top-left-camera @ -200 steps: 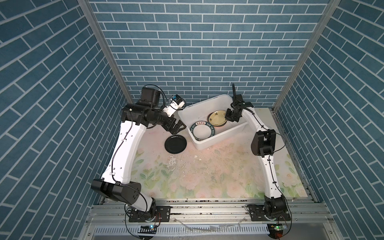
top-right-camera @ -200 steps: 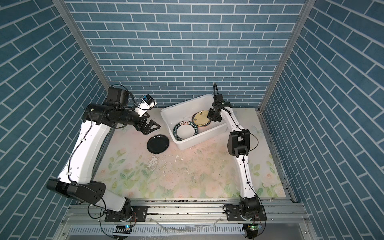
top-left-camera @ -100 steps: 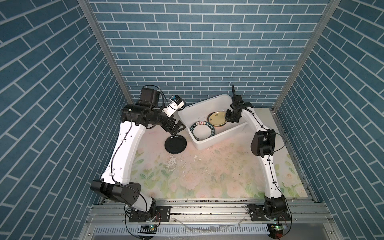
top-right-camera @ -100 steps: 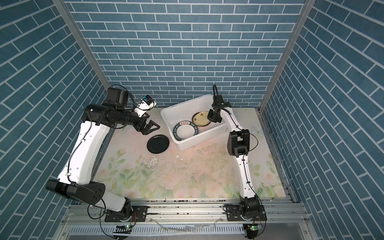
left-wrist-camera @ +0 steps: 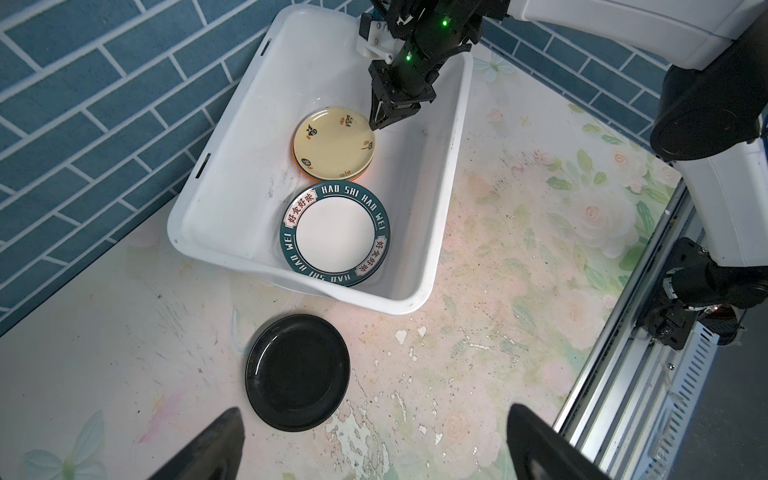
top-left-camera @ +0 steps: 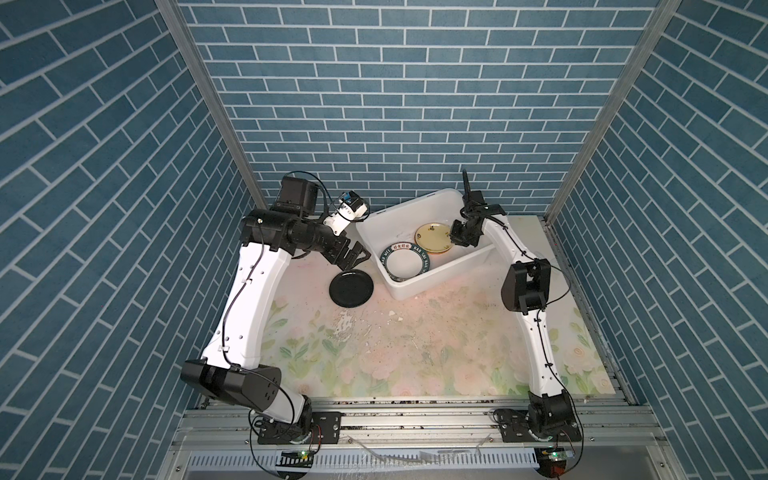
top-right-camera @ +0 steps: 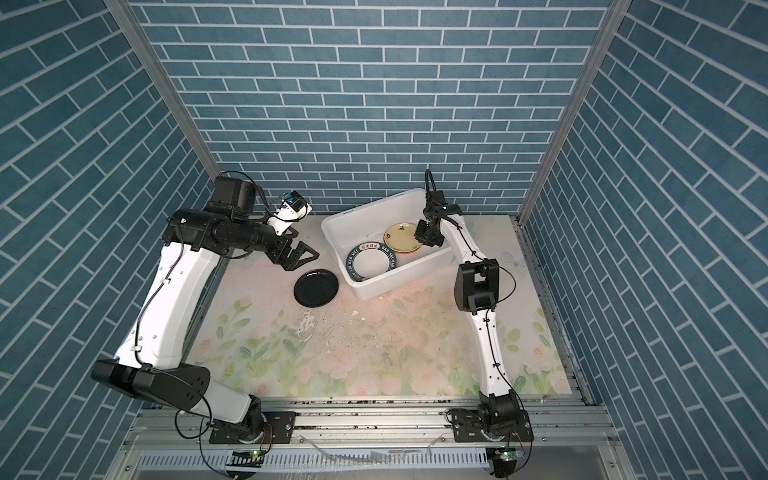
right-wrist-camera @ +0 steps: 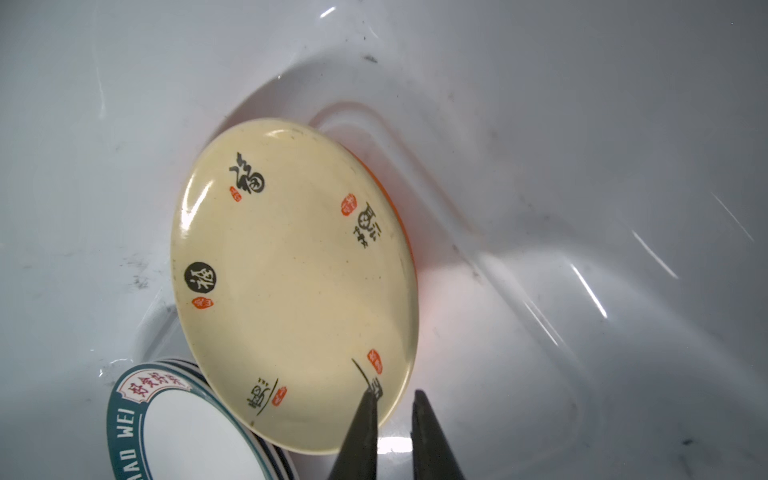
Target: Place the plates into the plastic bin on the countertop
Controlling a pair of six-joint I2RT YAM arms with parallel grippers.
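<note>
Loosening end effector [right-wrist-camera: 395, 392] around cream plate [right-wrist-camera: 291, 266].

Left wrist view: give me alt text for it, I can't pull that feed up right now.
A black plate lies on the floral countertop just outside the white plastic bin, ahead of the left gripper's wide-open jaws. Inside it, a teal-rimmed lettered plate lies beside a cream-yellow plate whose rim the right gripper reaches.

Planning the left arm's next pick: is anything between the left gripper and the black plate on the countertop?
Nothing visible. The left gripper, jaws open, hangs near the black plate, which lies alone on the countertop beside the plastic bin.
</note>
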